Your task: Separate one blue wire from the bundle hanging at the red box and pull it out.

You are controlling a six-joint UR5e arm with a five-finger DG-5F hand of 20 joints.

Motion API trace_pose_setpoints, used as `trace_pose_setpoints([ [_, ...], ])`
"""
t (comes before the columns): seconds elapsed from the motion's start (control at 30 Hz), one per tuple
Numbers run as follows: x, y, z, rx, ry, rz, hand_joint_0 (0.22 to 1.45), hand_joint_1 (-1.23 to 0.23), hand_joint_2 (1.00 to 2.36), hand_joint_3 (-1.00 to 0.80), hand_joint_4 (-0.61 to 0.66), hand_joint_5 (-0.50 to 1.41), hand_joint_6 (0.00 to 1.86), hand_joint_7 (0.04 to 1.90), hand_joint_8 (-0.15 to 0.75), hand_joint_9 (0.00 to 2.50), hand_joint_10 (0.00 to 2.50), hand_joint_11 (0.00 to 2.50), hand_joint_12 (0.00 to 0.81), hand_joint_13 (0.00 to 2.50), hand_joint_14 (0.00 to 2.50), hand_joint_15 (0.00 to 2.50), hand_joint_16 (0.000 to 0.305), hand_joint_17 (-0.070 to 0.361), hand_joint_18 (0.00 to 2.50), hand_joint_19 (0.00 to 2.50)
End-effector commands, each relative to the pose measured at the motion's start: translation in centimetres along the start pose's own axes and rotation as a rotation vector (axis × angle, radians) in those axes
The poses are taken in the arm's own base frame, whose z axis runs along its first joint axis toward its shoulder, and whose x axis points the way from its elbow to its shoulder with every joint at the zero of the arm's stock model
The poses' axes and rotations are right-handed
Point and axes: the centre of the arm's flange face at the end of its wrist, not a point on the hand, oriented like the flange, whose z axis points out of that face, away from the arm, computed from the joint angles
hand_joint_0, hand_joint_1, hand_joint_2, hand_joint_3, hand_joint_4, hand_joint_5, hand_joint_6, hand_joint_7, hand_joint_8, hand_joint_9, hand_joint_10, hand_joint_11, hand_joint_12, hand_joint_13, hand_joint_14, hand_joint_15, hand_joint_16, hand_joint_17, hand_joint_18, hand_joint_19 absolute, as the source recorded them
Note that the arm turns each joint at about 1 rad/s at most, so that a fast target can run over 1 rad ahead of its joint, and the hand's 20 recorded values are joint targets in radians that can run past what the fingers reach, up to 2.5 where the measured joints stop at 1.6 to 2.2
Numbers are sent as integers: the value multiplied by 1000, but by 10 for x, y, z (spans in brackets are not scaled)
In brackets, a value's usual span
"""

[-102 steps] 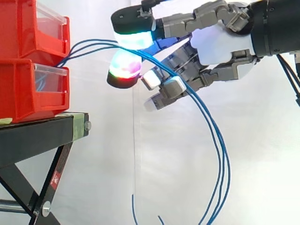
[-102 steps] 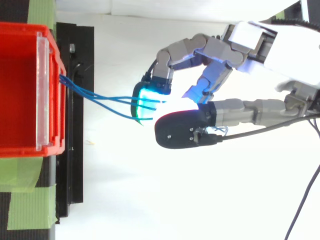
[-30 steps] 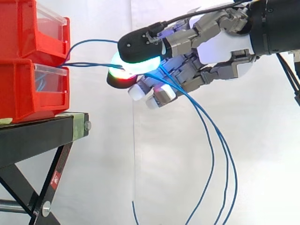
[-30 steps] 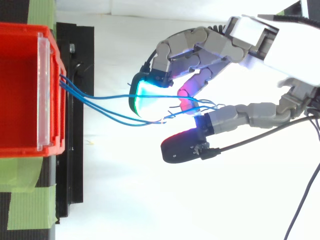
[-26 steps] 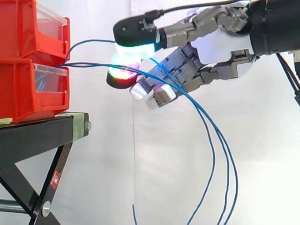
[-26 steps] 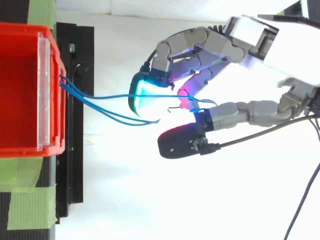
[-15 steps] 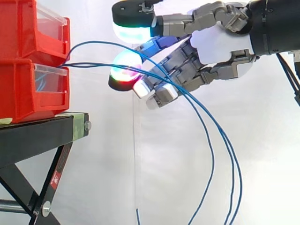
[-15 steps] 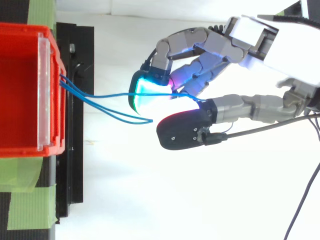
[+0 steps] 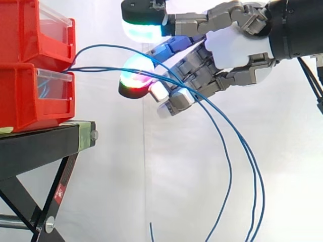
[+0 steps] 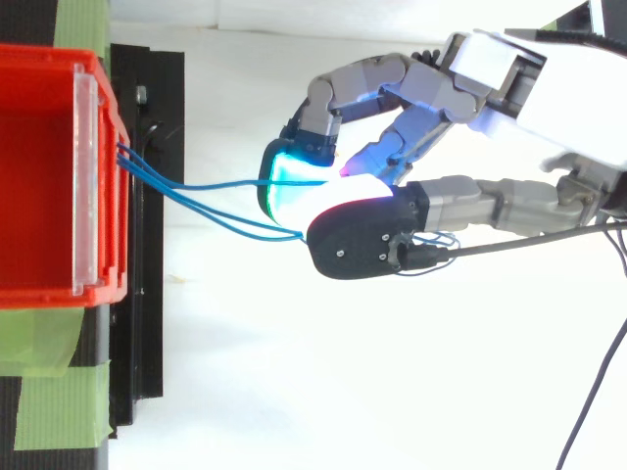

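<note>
Blue wires [image 9: 101, 69]: thin, smooth-jacketed, one shade of blue, three by the look. Come out of the gap between the two stacked red bins [image 9: 30, 96] at left of the side view. Top strand [image 9: 101, 46] arches high, the others run level. All pass through the hand [image 9: 232, 48] at upper middle, then droop in long loops to the lower right, with loose ends near the bottom edge. In the top view, fan out [image 10: 211, 186] from the bin front at left toward mid-frame and vanish under the hand

Probably very light and limp, yet springy enough to keep a curve. Slick jacket, likely to slip between pads unless pinched firmly. Likely to drag neighbours where strands cross. Best hold probably on the top strand, in the free stretch between bins and hand, where it stands apart from the rest. Pinch pad to pad, draw toward frame right, away from the bins

Hand released: fingers [image 9: 197, 75] spread, cyan pad [image 9: 144, 27] clear above the wires, red pad [image 9: 133, 80] behind the lower ones, white pads [image 9: 174, 101] lower. Wires threaded loosely between fingers, no pinch visible. Separation begun at best, pull-out not yet done

Bins on black stand [image 9: 40, 146], lower left; white curtain [image 9: 111, 176] behind
</note>
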Motion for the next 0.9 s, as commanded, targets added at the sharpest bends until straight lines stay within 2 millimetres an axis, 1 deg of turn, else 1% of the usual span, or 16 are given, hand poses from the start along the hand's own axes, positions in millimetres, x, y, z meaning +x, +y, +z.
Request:
trace_pose_setpoints([
  [0.0,0,0,0,0,-1,0,649,-451,1008,-424,210,-173,693,1081,379,1146,20,820,352,1292,25,1195,45,101,462,320],
  [0.23,-1,-1,0,2,-3,-1,647,-529,1013,-369,211,-179,695,1089,376,1123,19,847,345,1296,26,1217,44,100,476,336],
  [0.33,-1,-1,0,3,-5,-11,645,-534,1013,-367,218,-182,699,1089,374,1116,20,844,355,1297,24,1210,44,100,480,343],
  [0.63,-2,-1,1,4,-11,-51,644,-540,1013,-369,223,-192,711,1082,371,1090,19,838,347,1293,25,1210,44,99,488,349],
  [0.87,-7,-3,2,8,-31,-68,643,-555,1013,-364,225,-204,731,1041,374,1068,19,860,351,1293,24,1202,44,99,490,348],
])
